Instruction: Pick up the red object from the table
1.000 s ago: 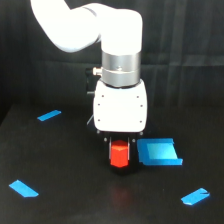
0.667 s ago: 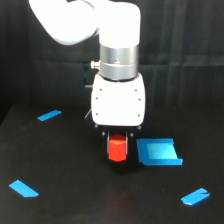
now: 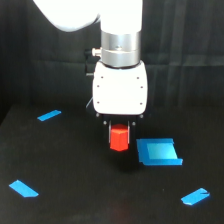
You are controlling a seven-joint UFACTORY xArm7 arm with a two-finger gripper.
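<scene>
The red object [image 3: 119, 139] is a small orange-red block held between the dark fingers of my gripper [image 3: 119, 138]. The gripper is shut on it, just below the white wrist housing [image 3: 120, 92]. The block hangs above the black table [image 3: 75, 165], with a gap showing under it. Its upper part is visible between the fingers.
A blue square piece [image 3: 158, 151] lies just to the exterior view's right of the block. Thin blue strips lie at the back left [image 3: 49, 115], front left [image 3: 23, 188] and front right [image 3: 194, 196].
The gripper has risen with the red block in it, and the block now stands higher above the table. The blue pieces have not moved.
</scene>
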